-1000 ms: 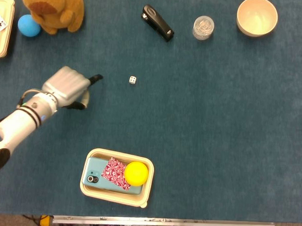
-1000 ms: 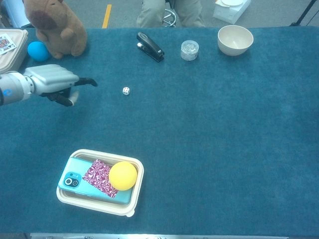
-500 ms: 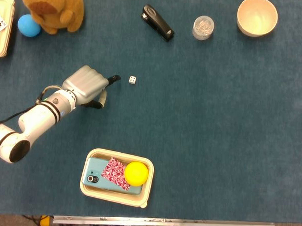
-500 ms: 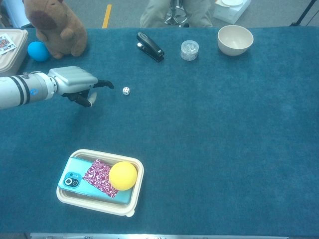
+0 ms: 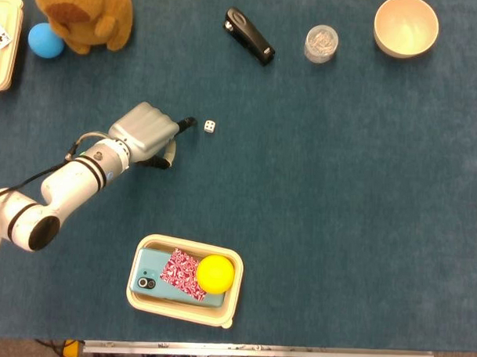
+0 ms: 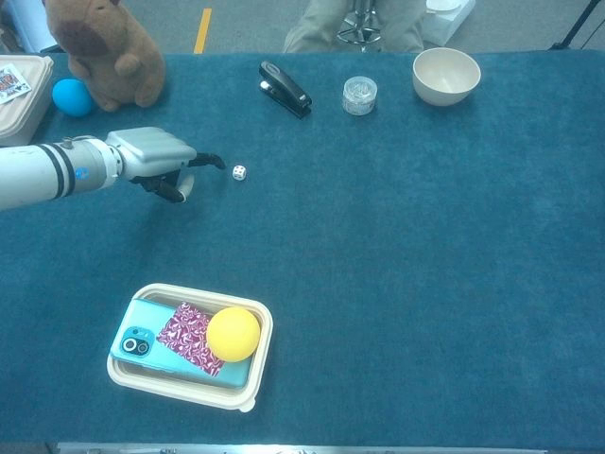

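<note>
My left hand [image 5: 150, 132] [image 6: 161, 159] hovers over the blue table cloth, fingers apart and holding nothing. Its dark fingertips [image 5: 187, 123] point at a small white die [image 5: 210, 127] [image 6: 239, 172] lying just to their right, a short gap away. The thumb hangs below the palm. My right hand shows in neither view.
A cream tray [image 5: 226, 303] [image 6: 253, 376] near the front edge holds a teal phone, a red patterned packet and a yellow ball. At the back: a brown plush toy [image 5: 84, 12], blue ball [image 5: 46, 40], black stapler [image 5: 248, 35], clear jar [image 5: 321, 43], cream bowl [image 5: 406, 25]. A second tray [image 5: 4, 57] sits far left.
My left hand has moved right across the cloth, closing most of the gap to the die. The die and everything else stayed put.
</note>
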